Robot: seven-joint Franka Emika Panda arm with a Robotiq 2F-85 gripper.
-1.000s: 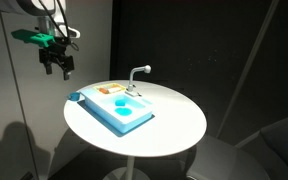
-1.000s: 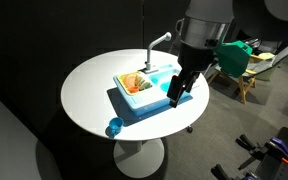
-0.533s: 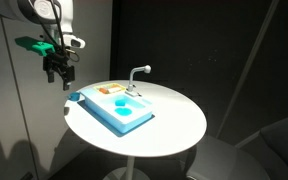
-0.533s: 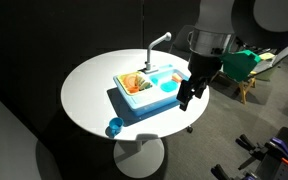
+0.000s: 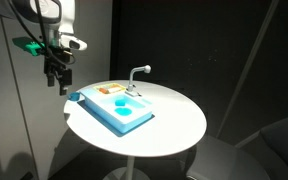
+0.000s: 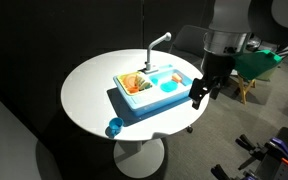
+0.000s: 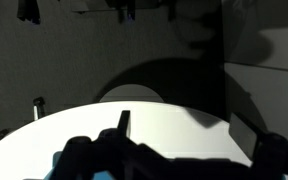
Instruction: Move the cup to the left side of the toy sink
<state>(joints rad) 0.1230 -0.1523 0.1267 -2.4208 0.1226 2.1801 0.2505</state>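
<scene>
We see the white round counter point(image 7: 184, 125) curving across the near part of the frame. The gripper point(image 7: 174, 165) shows only as dark, blurred shapes along the bottom edge, its jaws set wide apart. Beyond lies dark floor point(image 7: 84, 60) bearing a rounded shadow point(image 7: 134, 95).

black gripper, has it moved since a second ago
Yes. The black gripper has moved away from the light blue plastic toy sink, toward the round white table's rim.
</scene>
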